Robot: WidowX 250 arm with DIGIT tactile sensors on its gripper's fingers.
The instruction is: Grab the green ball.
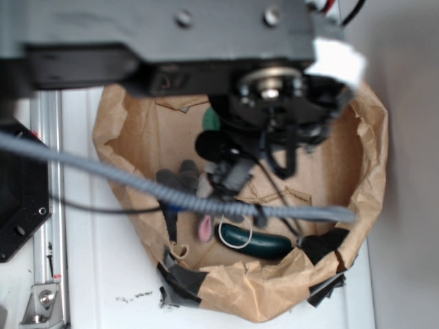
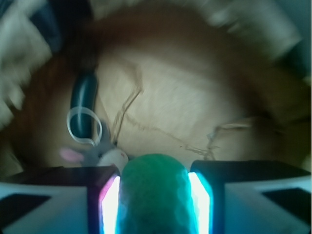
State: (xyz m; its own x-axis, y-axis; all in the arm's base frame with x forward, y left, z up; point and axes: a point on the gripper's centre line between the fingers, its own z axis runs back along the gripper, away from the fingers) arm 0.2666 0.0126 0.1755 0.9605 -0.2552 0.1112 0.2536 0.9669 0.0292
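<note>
In the wrist view the mint-green dimpled ball (image 2: 155,192) sits between my two lit fingertips (image 2: 111,204), touching both pads. My gripper (image 2: 155,200) is shut on it, above the brown paper floor. In the exterior view the arm's body covers most of the gripper. Only a small patch of green (image 1: 211,120) shows under it at the back of the paper bin, apparently the ball.
A brown paper bin (image 1: 274,291) with taped corners holds everything. A dark green cucumber-shaped toy (image 1: 257,241) with a white ring lies at its near wall, also seen in the wrist view (image 2: 84,97). A grey plush mouse (image 2: 105,157) with pink ears lies just left of my fingers. A grey cable (image 1: 137,179) crosses the exterior view.
</note>
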